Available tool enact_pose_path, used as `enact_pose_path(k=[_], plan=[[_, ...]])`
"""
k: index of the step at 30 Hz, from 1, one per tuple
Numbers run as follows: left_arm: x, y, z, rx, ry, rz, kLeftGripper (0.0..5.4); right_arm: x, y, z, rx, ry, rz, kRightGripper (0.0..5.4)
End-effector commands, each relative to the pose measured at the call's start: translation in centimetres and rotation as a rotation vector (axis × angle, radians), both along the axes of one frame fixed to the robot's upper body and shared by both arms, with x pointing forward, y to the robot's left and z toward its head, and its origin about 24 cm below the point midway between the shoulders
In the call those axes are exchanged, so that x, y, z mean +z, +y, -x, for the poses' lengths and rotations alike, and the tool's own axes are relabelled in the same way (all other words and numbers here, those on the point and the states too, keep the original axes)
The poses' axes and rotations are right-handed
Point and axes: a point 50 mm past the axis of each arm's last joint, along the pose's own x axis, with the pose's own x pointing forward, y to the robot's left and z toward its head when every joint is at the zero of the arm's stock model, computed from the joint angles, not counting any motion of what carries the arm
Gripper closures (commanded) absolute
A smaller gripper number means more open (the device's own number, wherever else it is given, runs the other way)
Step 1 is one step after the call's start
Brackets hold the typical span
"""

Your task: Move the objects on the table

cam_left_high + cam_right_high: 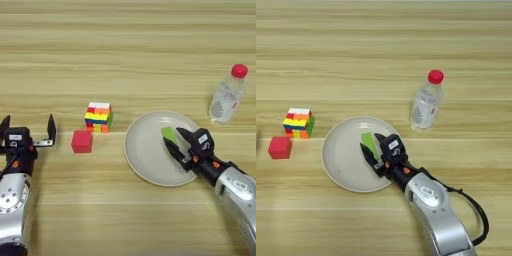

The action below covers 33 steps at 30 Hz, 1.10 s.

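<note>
My right gripper [171,136] reaches over the right part of the cream plate [142,150] and is opening around the small flat green block [168,132], which sits between its fingertips on the plate. The red cube [82,141] rests on the table left of the plate. A clear bottle with a red cap [228,95] stands upright behind the plate's right side. At the far left, my left gripper [28,128] stands open and holds nothing, a short way left of the red cube.
A multicoloured striped puzzle cube [98,117] sits just behind the red cube, close to the plate's left rim. The wood-grain table [125,45] stretches bare behind everything. A black cable [476,215] trails beside my right forearm.
</note>
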Motion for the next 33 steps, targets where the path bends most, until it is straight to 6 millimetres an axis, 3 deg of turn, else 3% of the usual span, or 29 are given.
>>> enact_pose_path(k=[1,10,18,25,33], plan=[[-0.3,-0.1,0.0,0.005,0.016,0.010,0.00,1.6,-0.5,-0.7,-0.039,-0.108,0.003,2.32],[-0.6,-0.2,0.0,0.003,0.028,0.009,0.00,5.9,-2.8,-3.2,-0.267,-0.401,0.007,1.21],[-0.6,-0.3,0.0,0.000,0.024,0.009,0.00,9.4,-2.2,-3.4,-0.264,-0.607,-0.056,0.01],[-0.6,-0.3,0.0,-0.002,0.026,0.009,0.00,10.7,-4.6,-4.4,-0.430,-0.689,-0.029,0.01],[-0.6,-0.5,-0.1,-0.005,0.025,0.010,0.00,9.6,-6.8,-5.9,-0.553,-0.641,0.023,0.01]])
